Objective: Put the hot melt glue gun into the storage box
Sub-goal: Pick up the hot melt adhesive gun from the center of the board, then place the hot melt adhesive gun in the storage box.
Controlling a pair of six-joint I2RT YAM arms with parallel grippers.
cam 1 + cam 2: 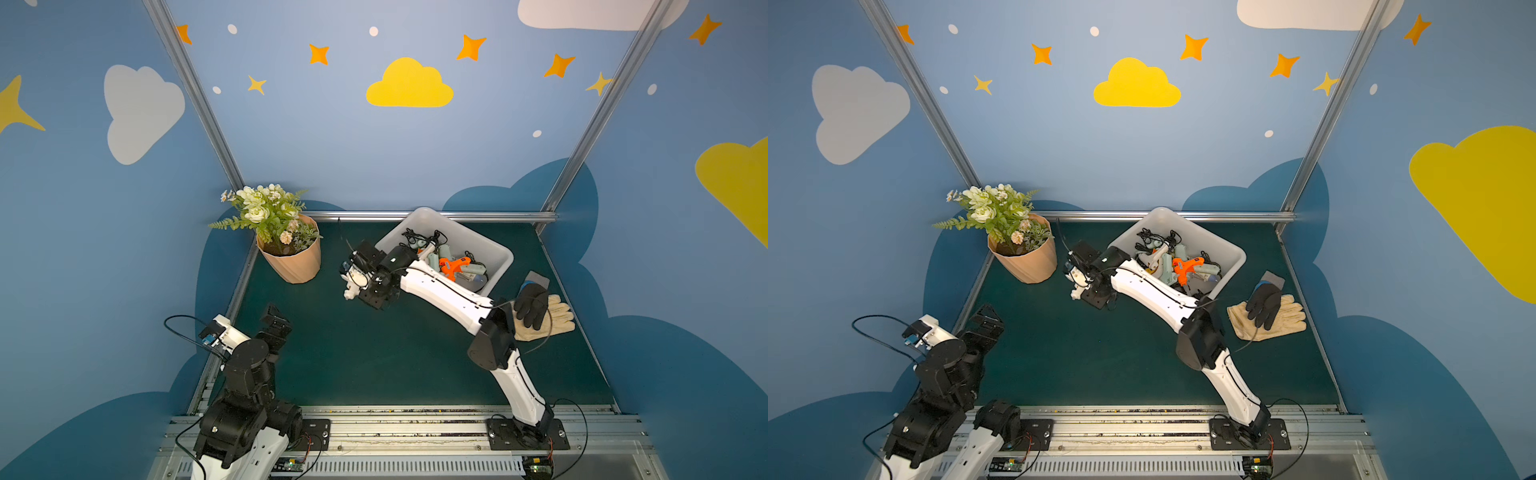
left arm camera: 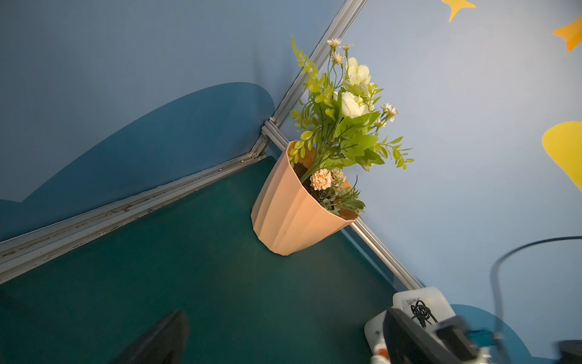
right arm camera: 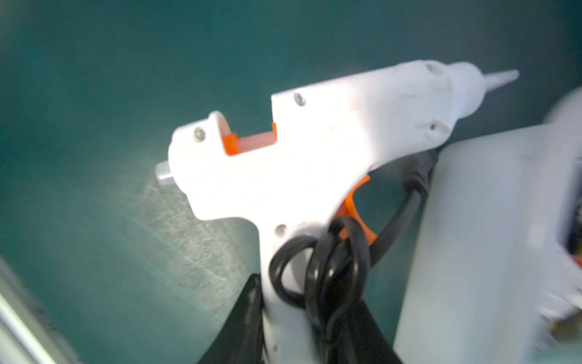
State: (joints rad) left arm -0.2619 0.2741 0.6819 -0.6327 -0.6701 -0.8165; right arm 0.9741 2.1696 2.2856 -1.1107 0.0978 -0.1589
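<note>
My right arm [image 1: 440,293] shows long white shells between chunky black joints, with a thin black cable [image 1: 457,294] running along the upper shell. The left arm [image 1: 245,365] matches it, with round black motor housings and white covers lower down. A black cable loop [image 1: 178,328] comes off its white wrist head. There's a small blue bit [image 1: 206,341] on that head, maybe a connector, too tiny for me to call. The left gripper [image 1: 275,328] is all black and angular. Both arms are bolted to black base plates [image 1: 505,441] with silver screws at the corners.
</note>
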